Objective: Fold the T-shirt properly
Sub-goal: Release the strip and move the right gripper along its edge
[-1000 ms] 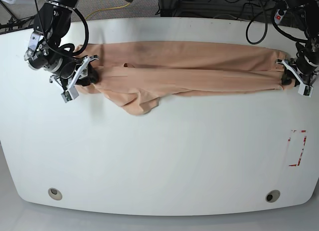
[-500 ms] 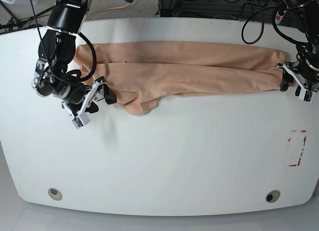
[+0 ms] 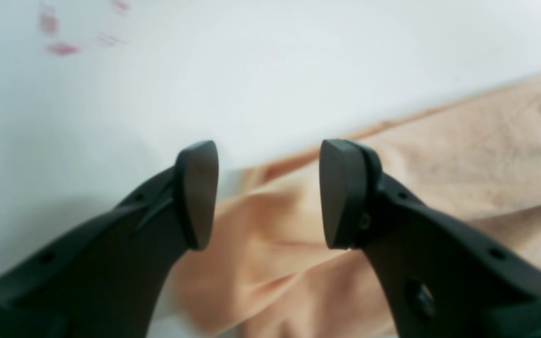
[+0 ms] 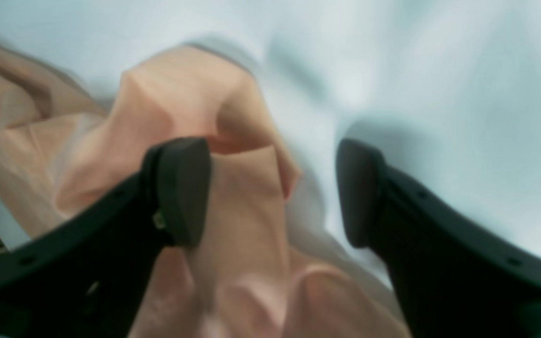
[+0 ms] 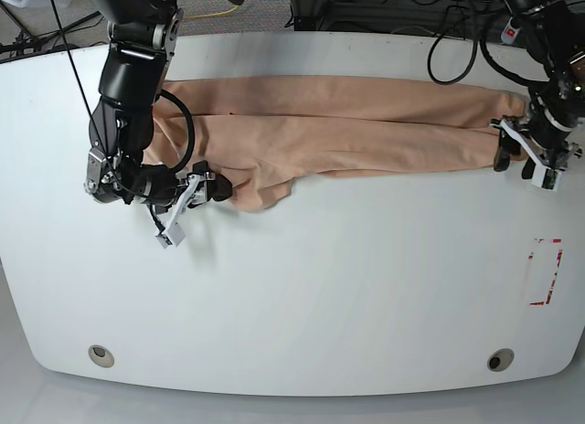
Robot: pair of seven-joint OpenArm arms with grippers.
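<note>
The peach T-shirt (image 5: 347, 122) lies as a long folded band across the far half of the white table (image 5: 320, 287), with a sleeve bulge (image 5: 260, 194) sagging toward me at its left. My right gripper (image 5: 212, 186) is open beside that bulge; in the right wrist view a fold of the T-shirt (image 4: 242, 188) lies between its spread fingers (image 4: 181, 188), unpinched. My left gripper (image 5: 515, 159) is open at the band's right end. In the left wrist view the T-shirt (image 3: 439, 159) lies under its parted fingertips (image 3: 197, 195).
Red tape marks (image 5: 547, 270) sit near the table's right edge and also show in the left wrist view as red tape marks (image 3: 64, 47). Two round holes (image 5: 101, 355) (image 5: 499, 359) are near the front edge. Cables lie behind the table's far edge.
My right gripper left the shirt's left end and moved toward me and right, to the sleeve bulge. My left gripper shifted slightly left over the shirt's right end. The band's left end has settled flat.
</note>
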